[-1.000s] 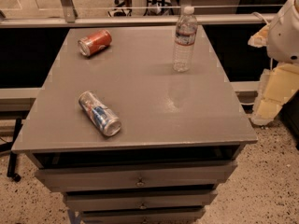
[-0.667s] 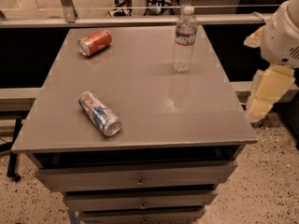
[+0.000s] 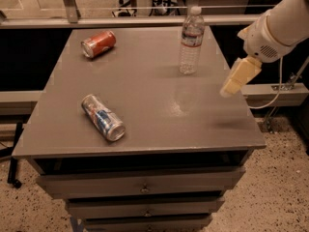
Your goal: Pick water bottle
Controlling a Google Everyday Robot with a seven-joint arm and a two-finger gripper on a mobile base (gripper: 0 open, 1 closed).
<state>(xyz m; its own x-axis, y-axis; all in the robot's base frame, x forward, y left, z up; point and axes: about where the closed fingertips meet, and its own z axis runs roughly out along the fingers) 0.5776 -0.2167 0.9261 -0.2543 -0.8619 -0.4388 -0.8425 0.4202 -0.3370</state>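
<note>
1. While the water bottle (image 3: 191,40) hasn't budged, the gripper (image 3: 235,80) has swung in from the right over the last second. It was hanging off past the table's (image 3: 145,95) right edge, and now it's up over that edge, pointing down and in toward the middle.
2. To me this looks like the approach part of the pick, with nothing grabbed yet. The bottle is upright on the far right part of the tabletop. The gripper is near it but clearly apart, nearer to the camera and off to the right.
3. Gripper state: it's spread wide open. It isn't holding or touching anything, and there's open air between it and the bottle.
4. The red can (image 3: 99,43) is lying at the far left and the silver-blue can (image 3: 103,117) at the near left. Both are well away from the gripper's side, so I doubt they'll matter.
</note>
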